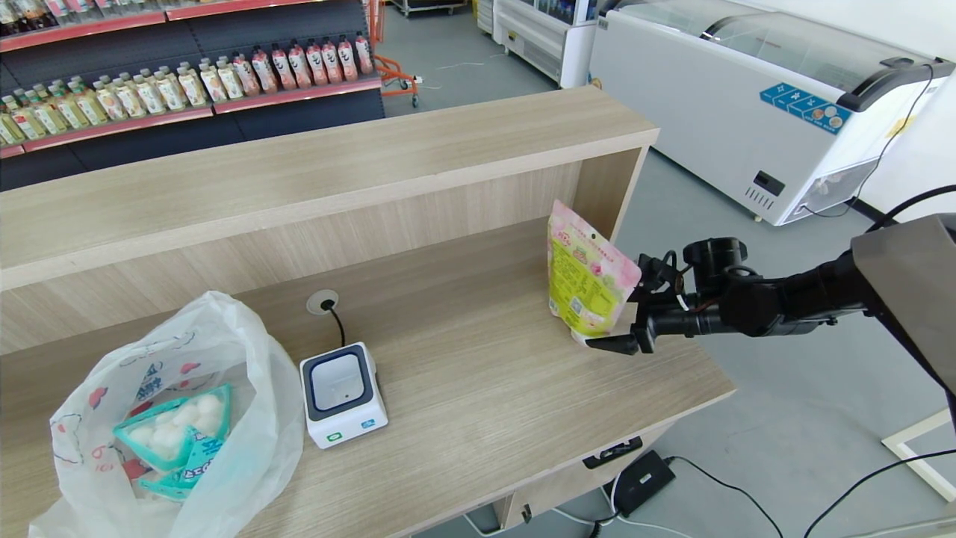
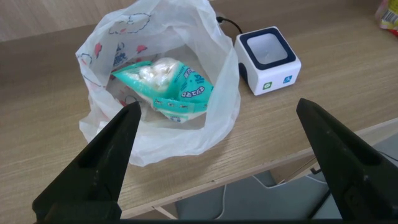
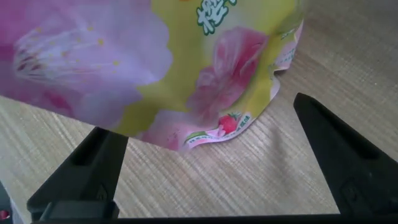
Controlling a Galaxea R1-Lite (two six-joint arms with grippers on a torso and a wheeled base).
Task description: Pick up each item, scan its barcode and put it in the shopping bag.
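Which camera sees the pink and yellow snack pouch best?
The head view: the whole pouch stands on the counter. The right wrist view catches its bottom edge close up; the left wrist view, a small corner.

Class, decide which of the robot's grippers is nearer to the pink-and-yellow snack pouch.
Right. The right gripper sits open at the snack pouch's lower corner; the left gripper hovers short of the shopping bag, at the counter's other end.

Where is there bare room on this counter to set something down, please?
The widest bare counter lies between the barcode scanner and the snack pouch, through to the front edge. The left end is crowded: the shopping bag nearly touches the scanner.
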